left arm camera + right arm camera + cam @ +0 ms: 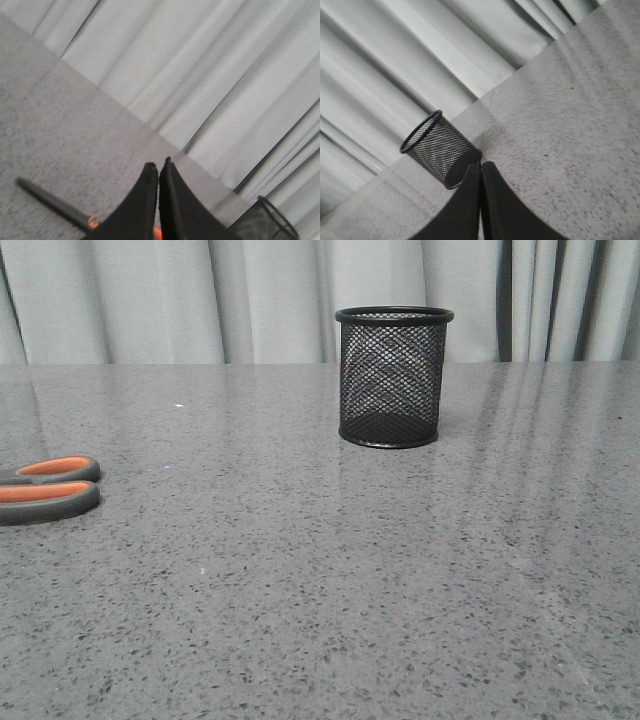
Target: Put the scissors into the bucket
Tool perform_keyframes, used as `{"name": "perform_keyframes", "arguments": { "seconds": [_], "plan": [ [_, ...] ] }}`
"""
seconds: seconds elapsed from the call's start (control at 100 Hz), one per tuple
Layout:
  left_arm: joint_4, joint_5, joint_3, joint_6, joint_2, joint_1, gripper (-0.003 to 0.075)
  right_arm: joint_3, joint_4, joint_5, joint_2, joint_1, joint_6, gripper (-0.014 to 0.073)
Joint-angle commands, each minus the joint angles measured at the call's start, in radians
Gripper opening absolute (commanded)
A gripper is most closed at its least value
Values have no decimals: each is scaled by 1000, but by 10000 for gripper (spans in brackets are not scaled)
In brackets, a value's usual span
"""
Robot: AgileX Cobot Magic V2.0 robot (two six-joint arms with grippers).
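**A:** At nine o'clock on the table (330, 590), right against the front view's edge, the scissors (48, 489) are lying flat with only the orange-lined handle loops showing. The bucket (393, 377) is standing upright well apart from them, toward one o'clock.

**B:** So I'm judging nothing is being grasped yet?

**A:** Yes. The left gripper (158, 167) is showing its fingers pressed together and empty; the right gripper (481, 167) likewise. The next move is calling for the left fingers to spread and come down over the scissors.

**B:** What is the left wrist view adding?

**A:** It is showing a slim dark blade and an orange spot beside the fingers, which the front view is cutting off. Neither arm is appearing in the front view
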Motion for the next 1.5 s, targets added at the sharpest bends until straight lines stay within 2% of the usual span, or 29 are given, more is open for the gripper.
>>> {"name": "perform_keyframes", "arguments": {
  "seconds": [0.0, 0.11, 0.29, 0.38, 0.51, 0.66, 0.82, 0.99, 1.04, 1.11, 1.26, 1.35, 1.49],
  "plan": [
    [18, -16, -107, 2, 9, 0, -21, -93, -101, 10, 66, -6, -15, -43],
    [97, 115, -233, 5, 93, 0, -21, -190, -193, 91, 184, -6, -15, -43],
    [362, 316, -437, 9, 324, 0, -21, -345, -249, 187, 405, -6, -15, -43],
    [444, 423, -535, 14, 437, 0, -21, -424, -295, 262, 509, -6, -15, -43],
    [453, 572, -652, 106, 599, 0, -21, -541, -330, 391, 641, -6, -15, -44],
    [453, 680, -747, 138, 733, 0, -21, -647, -331, 513, 747, -6, -32, -43],
    [451, 732, -816, 166, 817, 0, -20, -713, -331, 536, 791, -6, -105, -43],
    [449, 807, -864, 242, 861, 0, -15, -746, -331, 553, 801, -6, -112, -17],
    [449, 818, -873, 247, 871, 0, 9, -752, -331, 559, 801, -6, -112, 27],
    [446, 843, -882, 261, 885, 0, 81, -756, -331, 572, 801, -6, -112, 126],
    [374, 862, -885, 331, 904, 0, 335, -755, -329, 596, 801, -6, -112, 402],
    [344, 857, -885, 357, 906, 0, 432, -755, -329, 594, 801, -6, -112, 431],
    [344, 852, -885, 389, 911, 0, 420, -755, -329, 594, 801, -6, -112, 425]
  ]
}}
